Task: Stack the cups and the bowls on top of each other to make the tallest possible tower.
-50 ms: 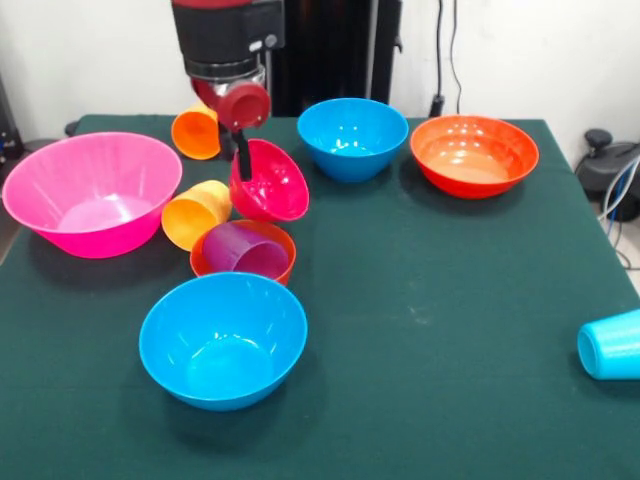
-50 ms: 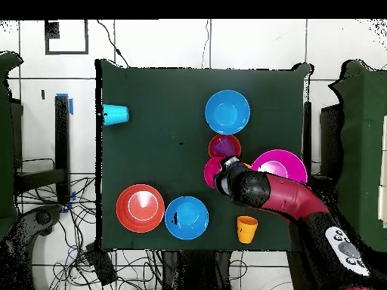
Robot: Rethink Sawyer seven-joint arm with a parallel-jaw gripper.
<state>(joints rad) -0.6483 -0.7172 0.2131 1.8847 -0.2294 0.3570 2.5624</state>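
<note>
My gripper [image 1: 243,170] is shut on the near rim of the small magenta bowl [image 1: 272,184], which hangs tilted with its mouth facing right. Just in front, the purple cup [image 1: 236,246] lies inside the small orange bowl [image 1: 270,236]. A yellow-orange cup [image 1: 195,213] lies on its side to the left, beside the large pink bowl [image 1: 92,192]. An orange cup [image 1: 197,132] lies behind. From above, the gripper [image 2: 225,175] covers part of the magenta bowl [image 2: 209,172], and the arm hides part of the pink bowl [image 2: 281,162].
One blue bowl [image 1: 222,338] stands near the front, another [image 1: 352,137] at the back centre. The orange-red bowl [image 1: 474,155] sits at the back right. A light blue cup [image 1: 610,345] lies on its side at the right table edge.
</note>
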